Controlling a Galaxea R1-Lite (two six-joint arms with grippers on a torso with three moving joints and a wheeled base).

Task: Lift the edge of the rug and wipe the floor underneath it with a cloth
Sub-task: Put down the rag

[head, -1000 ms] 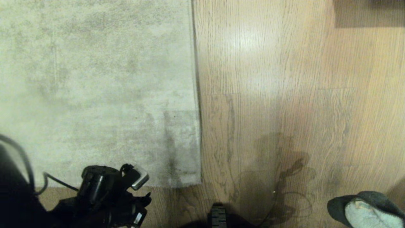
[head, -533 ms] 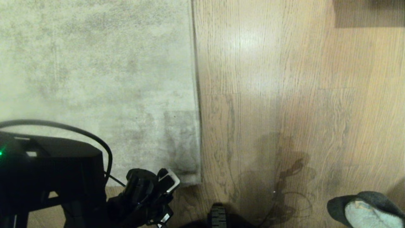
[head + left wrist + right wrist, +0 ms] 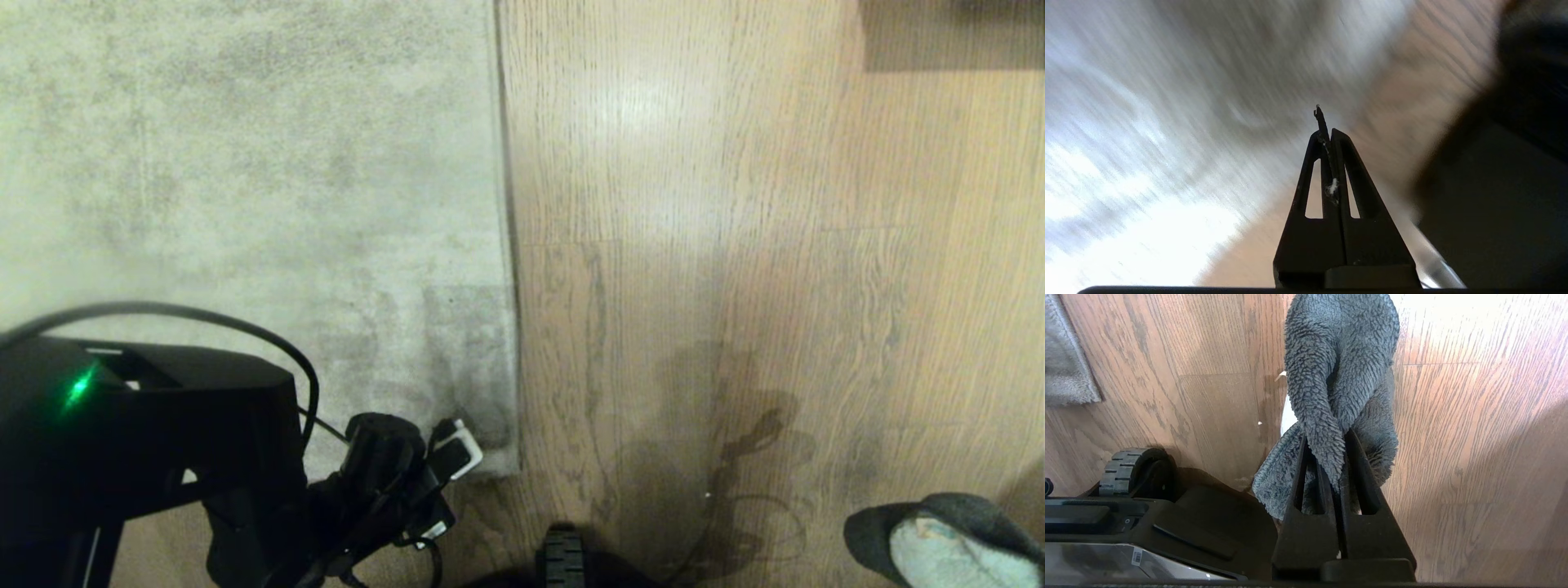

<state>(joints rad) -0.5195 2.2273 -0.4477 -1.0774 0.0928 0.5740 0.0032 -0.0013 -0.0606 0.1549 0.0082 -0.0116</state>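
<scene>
You're on the approach: left gripper (image 3: 1327,122), jaws pressed together and empty, near the rug edge (image 3: 510,392); right gripper (image 3: 1331,457) holds the cloth (image 3: 1339,375). Next, spread those jaws to pinch the corner.

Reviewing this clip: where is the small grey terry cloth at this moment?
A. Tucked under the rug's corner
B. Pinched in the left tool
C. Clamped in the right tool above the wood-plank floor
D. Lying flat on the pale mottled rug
C: in the right wrist view the small grey terry cloth hangs pinched in the shut right tool over the wood-plank floor.
</scene>
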